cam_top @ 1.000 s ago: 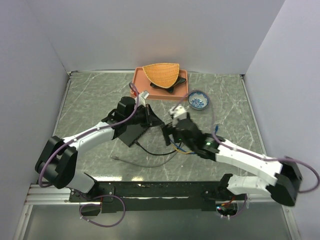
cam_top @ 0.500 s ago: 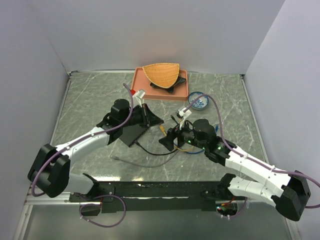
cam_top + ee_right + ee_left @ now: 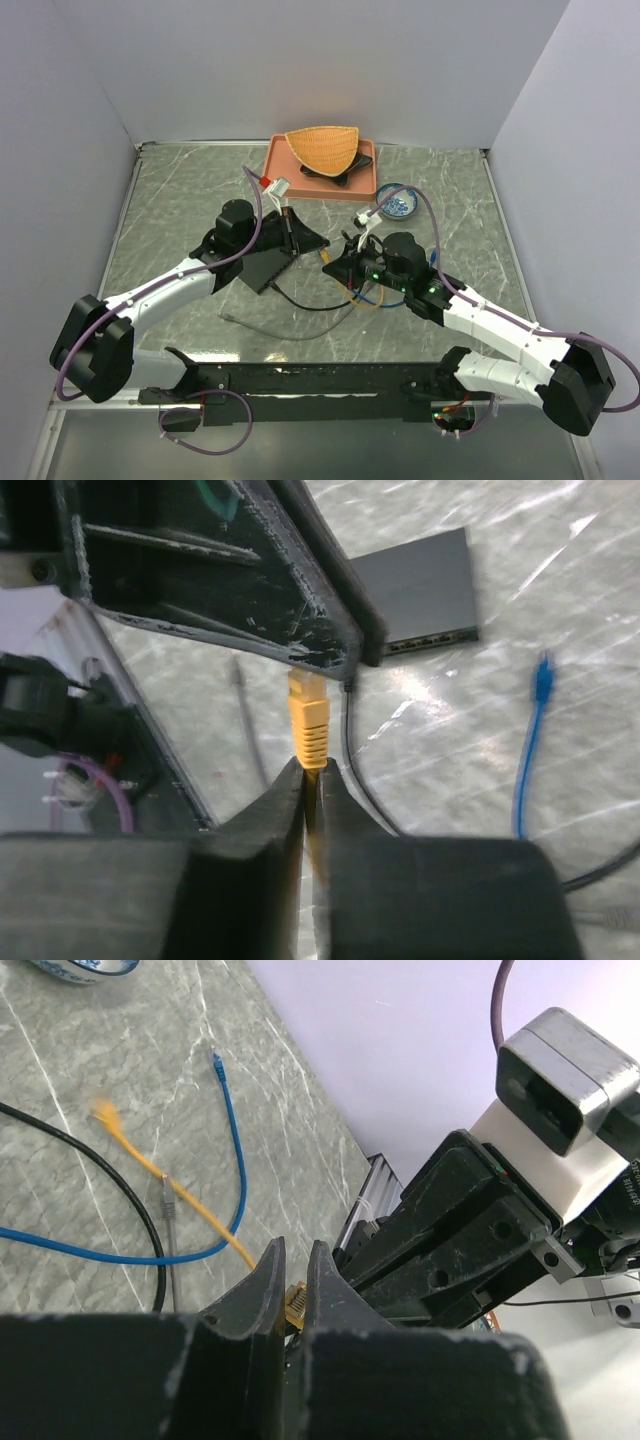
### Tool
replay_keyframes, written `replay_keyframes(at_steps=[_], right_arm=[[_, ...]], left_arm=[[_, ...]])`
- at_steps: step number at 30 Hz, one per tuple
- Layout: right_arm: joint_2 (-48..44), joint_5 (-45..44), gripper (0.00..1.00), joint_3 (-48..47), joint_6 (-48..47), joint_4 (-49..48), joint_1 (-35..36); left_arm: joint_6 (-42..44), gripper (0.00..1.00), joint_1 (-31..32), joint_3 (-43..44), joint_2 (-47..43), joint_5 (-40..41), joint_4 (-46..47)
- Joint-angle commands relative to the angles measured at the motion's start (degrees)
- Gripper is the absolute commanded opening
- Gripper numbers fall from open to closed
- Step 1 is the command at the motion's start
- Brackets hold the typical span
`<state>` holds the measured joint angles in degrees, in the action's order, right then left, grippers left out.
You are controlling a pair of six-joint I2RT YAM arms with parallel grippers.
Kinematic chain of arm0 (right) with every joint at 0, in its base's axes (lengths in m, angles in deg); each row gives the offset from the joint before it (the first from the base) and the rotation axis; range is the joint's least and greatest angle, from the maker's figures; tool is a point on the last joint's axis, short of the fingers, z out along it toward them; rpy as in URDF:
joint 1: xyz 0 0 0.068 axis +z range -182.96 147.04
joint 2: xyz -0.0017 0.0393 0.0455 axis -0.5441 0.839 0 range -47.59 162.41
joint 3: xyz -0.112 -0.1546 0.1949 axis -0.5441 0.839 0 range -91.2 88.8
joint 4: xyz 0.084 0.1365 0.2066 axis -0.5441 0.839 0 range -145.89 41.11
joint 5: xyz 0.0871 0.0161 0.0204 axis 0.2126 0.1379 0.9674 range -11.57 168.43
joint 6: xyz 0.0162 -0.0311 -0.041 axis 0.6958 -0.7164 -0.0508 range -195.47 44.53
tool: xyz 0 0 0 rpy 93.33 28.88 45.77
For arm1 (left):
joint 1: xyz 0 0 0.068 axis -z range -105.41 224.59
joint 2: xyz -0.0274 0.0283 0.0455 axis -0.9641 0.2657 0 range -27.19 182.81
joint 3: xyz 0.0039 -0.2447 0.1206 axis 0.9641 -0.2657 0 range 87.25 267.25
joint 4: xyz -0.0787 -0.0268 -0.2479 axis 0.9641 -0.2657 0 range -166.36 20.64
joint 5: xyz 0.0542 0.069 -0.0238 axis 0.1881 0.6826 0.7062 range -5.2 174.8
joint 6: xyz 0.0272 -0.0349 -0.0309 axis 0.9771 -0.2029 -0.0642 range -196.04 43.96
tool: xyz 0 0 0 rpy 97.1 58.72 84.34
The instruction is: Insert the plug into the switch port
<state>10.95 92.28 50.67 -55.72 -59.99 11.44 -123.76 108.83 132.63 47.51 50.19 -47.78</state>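
1. The table fills the middle of the overhead view. An orange tray with a wicker basket sits at top centre and a small bowl lies just lower right of it, both clear of where I'm working.
2. Both arms lean in and meet at mid-frame, so the work right now is between the two pincers, not at the ports.
3. The switch lies flat on the table just left of centre, partly under the left arm. In the right wrist view it sits upper right, with its socket row along the lower edge. It is apart from the plug, so nothing is inserted yet.
4. The right pincer is clamped on the plug by its yellow boot, which leaves the tip free and pointing up-frame.
5. The left pincer has its fingers nearly together with the plug's tip between them, and I judge it to be pinching. I read this as a regrip to square the plug for the ports.
6. The yellow cable trails off across the table. A loose blue lead and a black lead lie across it and could snag.
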Motion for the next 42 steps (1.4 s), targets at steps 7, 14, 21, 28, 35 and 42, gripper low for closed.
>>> replay_keyframes(at_steps=[7, 14, 21, 28, 35, 42], right_arm=[[-2.12, -4.87, 0.00, -1.51, -1.37, -0.21, -0.28], [-2.47, -12.78, 0.00, -3.27, -6.56, 6.81, -0.19], [-2.21, -21.84, 0.00, -5.99, -11.30, 12.53, 0.42], [0.07, -35.97, 0.00, -8.97, -13.50, 14.47, 7.88], [7.46, -48.12, 0.00, -13.20, -15.18, 15.88, 16.33], [10.18, -51.81, 0.00, -15.57, -15.27, 15.96, 18.35]], left_arm=[[0.88, 0.11, 0.48, 0.93, -3.59, 2.61, -0.75], [0.79, 0.65, 0.48, 1.89, -6.40, 10.43, -6.72], [0.00, 0.77, 0.48, 3.65, -5.88, 13.43, -11.56], [-1.14, 0.79, 1.18, 5.24, -3.07, 14.57, -12.89], [-2.02, 0.78, 2.50, 6.38, -1.48, 14.84, -13.06], [-2.02, 0.62, 3.73, 7.35, 0.18, 15.10, -12.62]])
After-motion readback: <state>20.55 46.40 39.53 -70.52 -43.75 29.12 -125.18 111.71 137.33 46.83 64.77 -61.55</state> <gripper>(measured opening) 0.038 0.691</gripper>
